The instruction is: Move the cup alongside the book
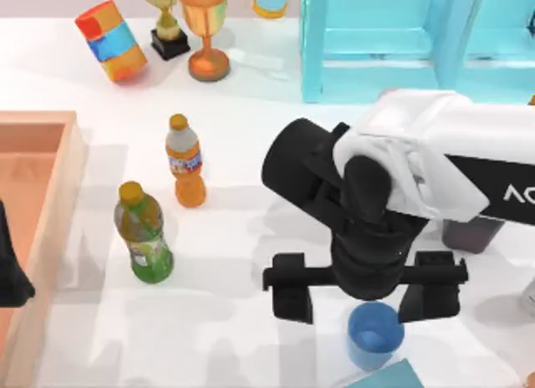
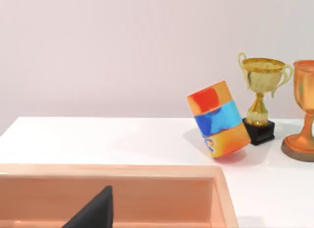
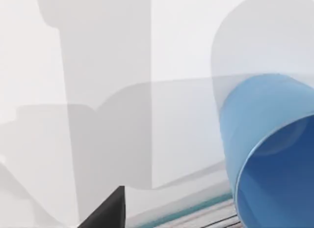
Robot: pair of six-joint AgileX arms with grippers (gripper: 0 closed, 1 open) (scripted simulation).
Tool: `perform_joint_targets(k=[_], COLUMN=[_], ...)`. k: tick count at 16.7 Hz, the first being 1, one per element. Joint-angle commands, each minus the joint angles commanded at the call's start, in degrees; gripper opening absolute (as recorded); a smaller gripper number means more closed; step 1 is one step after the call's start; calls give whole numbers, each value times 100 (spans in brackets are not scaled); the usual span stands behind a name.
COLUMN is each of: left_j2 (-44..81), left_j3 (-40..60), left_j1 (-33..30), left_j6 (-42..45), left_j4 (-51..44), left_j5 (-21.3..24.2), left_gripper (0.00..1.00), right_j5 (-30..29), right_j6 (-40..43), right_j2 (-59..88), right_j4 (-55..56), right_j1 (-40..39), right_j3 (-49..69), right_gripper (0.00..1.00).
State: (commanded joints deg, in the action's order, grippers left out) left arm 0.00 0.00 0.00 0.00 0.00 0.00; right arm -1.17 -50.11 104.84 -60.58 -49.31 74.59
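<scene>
Flat teal-blue book (image 1: pixel 393 376) cut by the top view's lower edge, only a corner showing, dark brown cup-like object (image 1: pixel 470 234) half hidden under the right arm, pale blue container with orange base (image 1: pixel 272 2) cropped at the upper edge, small mid-blue plastic cup (image 3: pixel 272 149) cut off in the right wrist view.

Right arm (image 1: pixel 468 175) casing: I can read white letters "AC", cut off at the top view's right edge.
Orange bottle (image 1: pixel 185 160) label: print I cannot read.
Green bottle (image 1: pixel 145 233) label: print I cannot read.
</scene>
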Motion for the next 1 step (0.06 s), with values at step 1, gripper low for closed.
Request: perform_joint_targets(k=[1], left_j2=[0], left_j3=[0], left_j1=[0], left_j6=[0], left_j4=[0], left_j5=[0], left_gripper=[100], right_j5=[0], right_j6=[0], right_j2=[0], right_j4=[0], right_j1=[0], right_j3=[0], right_gripper=[100])
